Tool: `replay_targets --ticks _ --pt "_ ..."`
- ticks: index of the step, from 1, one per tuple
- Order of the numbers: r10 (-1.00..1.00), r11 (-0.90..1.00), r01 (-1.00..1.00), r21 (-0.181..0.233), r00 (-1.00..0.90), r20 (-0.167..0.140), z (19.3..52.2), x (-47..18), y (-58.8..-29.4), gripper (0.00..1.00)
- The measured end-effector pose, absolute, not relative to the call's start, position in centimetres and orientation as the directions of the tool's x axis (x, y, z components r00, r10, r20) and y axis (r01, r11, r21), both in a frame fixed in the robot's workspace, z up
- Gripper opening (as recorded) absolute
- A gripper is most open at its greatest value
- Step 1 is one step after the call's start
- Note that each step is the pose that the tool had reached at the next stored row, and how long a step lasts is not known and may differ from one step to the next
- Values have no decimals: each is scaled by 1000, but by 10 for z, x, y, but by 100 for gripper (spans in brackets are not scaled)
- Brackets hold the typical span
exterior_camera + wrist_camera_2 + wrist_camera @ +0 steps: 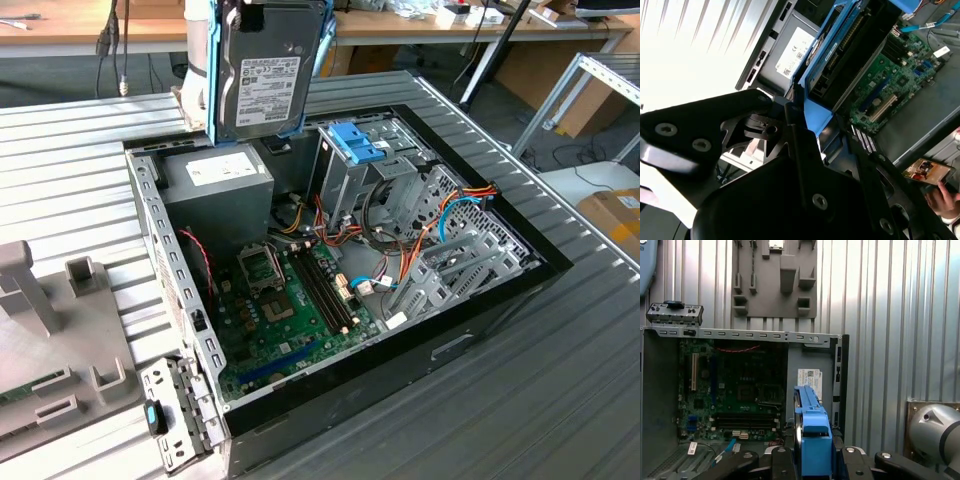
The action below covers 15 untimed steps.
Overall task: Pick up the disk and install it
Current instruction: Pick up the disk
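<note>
Aloft, jaws clamp the disk (262, 80) above the case (400, 365).

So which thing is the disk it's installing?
Find the open computer case on the ribbed table. Over its grey power supply box, the disk hangs upright in the air. It is a dark slab with a white label in a blue frame; the blue clip nearby sits on a metal cage.

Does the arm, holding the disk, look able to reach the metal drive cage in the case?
Probably yes: the end effector holds the disk above the open case, and nothing stands between it and the cage.
</note>
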<state>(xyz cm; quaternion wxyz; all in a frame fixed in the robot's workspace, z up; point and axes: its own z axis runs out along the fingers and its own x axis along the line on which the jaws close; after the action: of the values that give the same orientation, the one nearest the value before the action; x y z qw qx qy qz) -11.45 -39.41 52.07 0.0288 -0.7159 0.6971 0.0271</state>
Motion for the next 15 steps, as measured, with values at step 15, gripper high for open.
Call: replay_targets --ticks 15 --pt "-997 -26 -1000 -3 27 -79 520 -92 -396 37"
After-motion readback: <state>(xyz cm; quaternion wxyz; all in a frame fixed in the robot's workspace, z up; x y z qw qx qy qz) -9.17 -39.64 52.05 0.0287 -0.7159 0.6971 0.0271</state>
